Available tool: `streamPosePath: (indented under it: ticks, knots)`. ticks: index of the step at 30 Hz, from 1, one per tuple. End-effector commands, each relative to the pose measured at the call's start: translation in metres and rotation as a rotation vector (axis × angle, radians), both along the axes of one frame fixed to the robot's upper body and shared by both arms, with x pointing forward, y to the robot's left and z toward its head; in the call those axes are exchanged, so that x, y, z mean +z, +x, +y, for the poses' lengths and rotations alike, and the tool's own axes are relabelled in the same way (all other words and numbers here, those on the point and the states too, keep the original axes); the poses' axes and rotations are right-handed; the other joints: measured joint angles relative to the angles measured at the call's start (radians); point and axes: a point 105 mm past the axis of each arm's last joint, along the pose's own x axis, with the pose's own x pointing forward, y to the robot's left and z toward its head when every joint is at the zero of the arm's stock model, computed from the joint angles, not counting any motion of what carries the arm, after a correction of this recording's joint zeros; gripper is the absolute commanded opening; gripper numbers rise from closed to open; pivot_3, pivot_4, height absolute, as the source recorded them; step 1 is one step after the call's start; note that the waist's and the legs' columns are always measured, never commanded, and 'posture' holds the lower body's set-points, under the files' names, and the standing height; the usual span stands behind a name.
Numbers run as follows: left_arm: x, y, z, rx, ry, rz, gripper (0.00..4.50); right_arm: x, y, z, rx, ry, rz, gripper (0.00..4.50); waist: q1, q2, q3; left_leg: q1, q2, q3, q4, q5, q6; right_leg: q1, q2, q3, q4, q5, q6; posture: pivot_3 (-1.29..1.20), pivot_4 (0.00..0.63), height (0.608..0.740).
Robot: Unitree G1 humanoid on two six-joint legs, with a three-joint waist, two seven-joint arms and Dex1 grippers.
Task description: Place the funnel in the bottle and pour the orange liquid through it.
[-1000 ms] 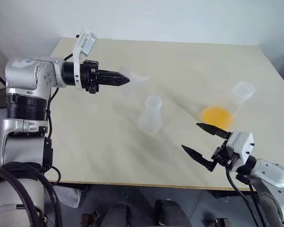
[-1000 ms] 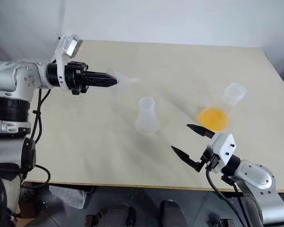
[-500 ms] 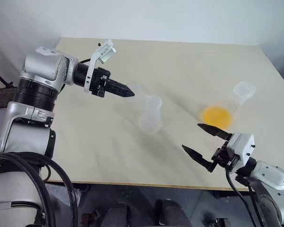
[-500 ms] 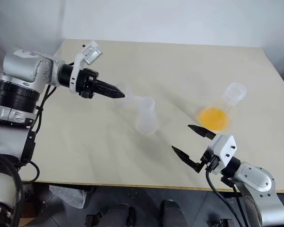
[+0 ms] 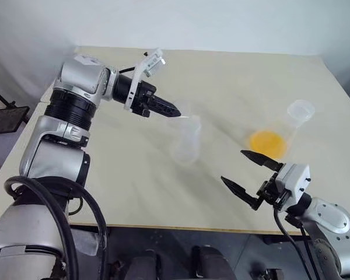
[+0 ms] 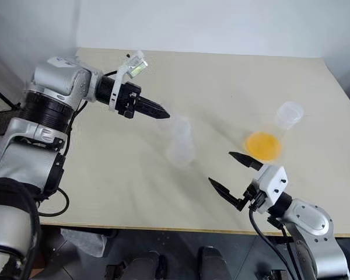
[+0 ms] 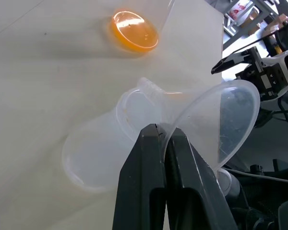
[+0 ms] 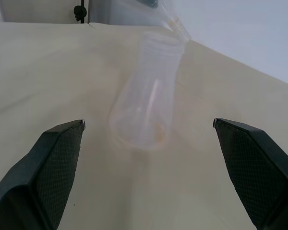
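Left end effector, pinched shut on the rim of the funnel left of centre, should tip its stem upright over the bottle mouth mid-frame before lowering, while the right end effector waits wide open, empty.

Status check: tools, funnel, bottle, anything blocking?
Left tool shut on funnel, at bottle mouth, not seated. Right tool open, empty. Orange liquid in flask on table. Nothing blocking.
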Motion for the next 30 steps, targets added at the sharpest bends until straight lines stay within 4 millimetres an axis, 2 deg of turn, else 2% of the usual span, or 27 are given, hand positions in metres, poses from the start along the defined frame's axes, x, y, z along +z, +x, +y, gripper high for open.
streamPosePath:
  ticks: [1,16,21,30]
  knots:
    - [0.008,-0.002,-0.002,-0.02,0.024,-0.023,0.02,0.01,-0.004,0.002,0.001,0.01,-0.055,4.5,0.0,0.0,0.0,0.0,0.0,0.0,0.0,0.0,0.0,0.0,0.0,0.0,0.0,0.0,0.0,0.0,0.15,0.74]
    - [0.021,-0.006,0.009,-0.024,0.062,-0.012,0.02,0.008,-0.003,0.003,-0.012,0.023,-0.061,4.5,0.0,0.0,0.0,0.0,0.0,0.0,0.001,0.0,0.0,0.0,0.0,0.0,0.001,0.0,0.0,0.0,0.15,0.74]
    - [0.017,-0.004,0.01,-0.025,0.129,0.01,0.02,0.007,-0.001,0.005,-0.005,0.029,-0.059,4.5,0.0,0.0,0.0,0.0,0.0,0.0,0.001,0.0,0.0,0.0,0.0,0.0,0.001,0.0,0.0,0.0,0.15,0.74]
    - [0.014,0.002,-0.005,-0.036,0.158,0.01,0.02,0.008,0.001,0.008,0.003,0.034,-0.063,4.5,0.0,0.0,0.0,-0.002,0.0,0.0,0.002,0.0,0.0,-0.001,0.0,0.0,0.002,0.0,0.0,0.0,0.15,0.74]
